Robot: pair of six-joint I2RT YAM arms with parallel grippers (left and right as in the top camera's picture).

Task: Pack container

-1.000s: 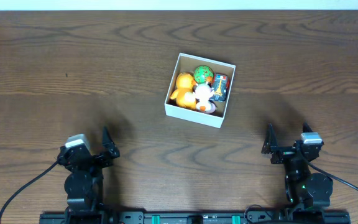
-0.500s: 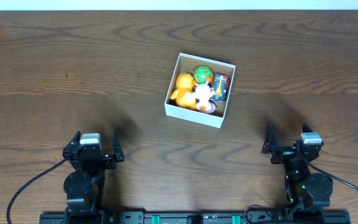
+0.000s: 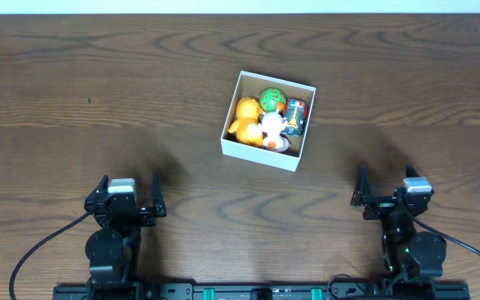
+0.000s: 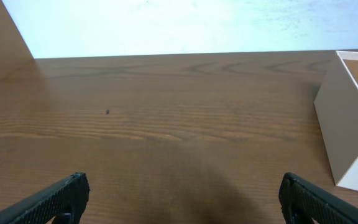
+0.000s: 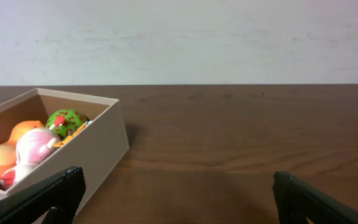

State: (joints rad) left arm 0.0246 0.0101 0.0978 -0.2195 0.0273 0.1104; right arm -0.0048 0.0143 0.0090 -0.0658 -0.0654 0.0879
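Your square, shallow box with white outer walls and a brown cardboard interior [image 3: 257, 155] sits on the dark wood-grain counter [image 3: 73, 100], a little right of centre and toward the far side, turned slightly askew. It already holds four things crowded together: an orange rounded toy [image 3: 245, 117] on its left, a green patterned ball [image 3: 272, 100] at the far side, a white and pink toy [image 3: 273, 125] in the middle and a small blue and red can-shaped item [image 3: 297, 115] on the right. No loose item shows on the counter in any view, so I judge the packing done or all but done, with nothing left for you to pick up. The left fingers [image 4: 61, 196] are spread wide and hold nothing, parked at the near left, well apart from the box. The right fingers [image 5: 48, 196] are likewise spread and empty at the near right.
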